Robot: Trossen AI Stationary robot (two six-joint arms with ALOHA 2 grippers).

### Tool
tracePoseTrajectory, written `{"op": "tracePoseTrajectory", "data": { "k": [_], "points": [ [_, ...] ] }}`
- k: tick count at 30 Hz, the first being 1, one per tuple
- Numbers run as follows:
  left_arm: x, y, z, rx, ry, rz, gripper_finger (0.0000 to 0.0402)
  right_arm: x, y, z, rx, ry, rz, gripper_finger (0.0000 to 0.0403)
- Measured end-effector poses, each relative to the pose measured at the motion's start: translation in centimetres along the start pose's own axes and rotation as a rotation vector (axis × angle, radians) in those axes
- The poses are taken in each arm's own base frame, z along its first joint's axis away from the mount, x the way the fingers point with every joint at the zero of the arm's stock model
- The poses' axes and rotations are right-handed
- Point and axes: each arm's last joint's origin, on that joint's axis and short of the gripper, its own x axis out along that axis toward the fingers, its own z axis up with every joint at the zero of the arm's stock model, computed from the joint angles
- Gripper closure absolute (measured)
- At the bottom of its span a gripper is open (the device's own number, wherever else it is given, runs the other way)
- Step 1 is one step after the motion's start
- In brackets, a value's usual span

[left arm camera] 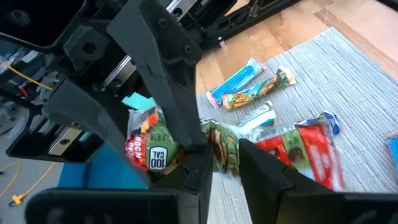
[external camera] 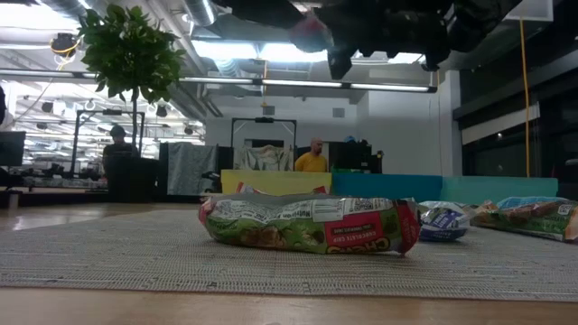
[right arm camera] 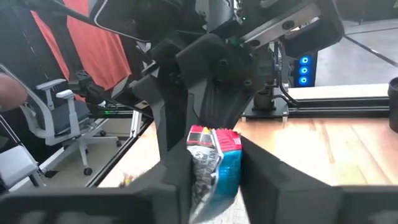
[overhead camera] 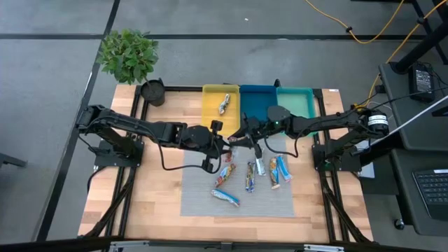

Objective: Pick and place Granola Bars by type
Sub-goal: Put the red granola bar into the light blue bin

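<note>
- The granola bars (overhead camera: 250, 176) lie scattered on the grey mat (overhead camera: 203, 203) in the middle of the table, most with their long axes running near to far; a blue-white one (overhead camera: 225, 197) at the near left lies crosswise.
- One bar (overhead camera: 224, 103) already rests in the yellow tray (overhead camera: 210, 115), the leftmost of three trays along the far edge; the blue tray (overhead camera: 257, 98) and the teal tray (overhead camera: 297, 100) look empty as far as they show.
- The left gripper (left arm camera: 217, 149) is clamped on a green-and-red bar (left arm camera: 149, 146), lifted above the middle of the mat's far edge.
- The right gripper (right arm camera: 214, 158) is closed around the same bar (right arm camera: 214, 162), raised just right of the left gripper.
- Both grippers meet over the mat's far edge, just near of the trays; the yellow tray lies straight beyond the left gripper, the blue and teal trays far of the right one.
- Judging by position, each arm is nearer its own side's trays, and the one bar they both hold is being handed from left to right.
- A potted plant (overhead camera: 128, 56) stands at the table's far left corner, well apart.
</note>
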Motion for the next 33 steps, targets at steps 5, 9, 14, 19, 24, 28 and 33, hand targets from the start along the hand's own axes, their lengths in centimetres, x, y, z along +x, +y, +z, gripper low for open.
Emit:
{"op": "tracePoseTrajectory", "data": {
  "k": [5, 9, 14, 19, 24, 28, 33],
  "points": [
    [-0.8, -0.2, 0.2, 0.008, 0.008, 0.005, 0.0298, -0.4, -0.7, 0.0, 0.005, 0.006, -0.026, 0.0328],
    [-2.2, -0.6, 0.7, -0.006, 0.001, 0.018, 0.0272, -1.1, -1.7, 0.0, 0.008, 0.036, -0.067, 0.0328],
    [-3.7, -1.1, 1.1, -0.046, 0.000, 0.023, 0.0249, -2.7, -2.5, 0.4, 0.010, 0.079, -0.122, 0.0333],
    [-3.7, -1.7, 0.5, -0.097, 0.066, -0.009, 0.0240, -5.0, -2.5, 1.6, 0.011, 0.105, -0.172, 0.0336],
    [-2.5, -2.3, -0.5, -0.133, 0.156, -0.034, 0.0244, -8.2, -2.1, 3.2, 0.007, 0.112, -0.304, 0.0331],
    [-0.9, -3.0, -1.3, -0.126, 0.212, -0.051, 0.0251, -11.1, -1.4, 4.1, 0.021, 0.135, -0.448, 0.0337],
    [0.9, -3.9, -2.2, -0.081, 0.269, -0.070, 0.0258, -14.7, -0.2, 5.0, 0.035, 0.136, -0.599, 0.0333]
  ]
}}
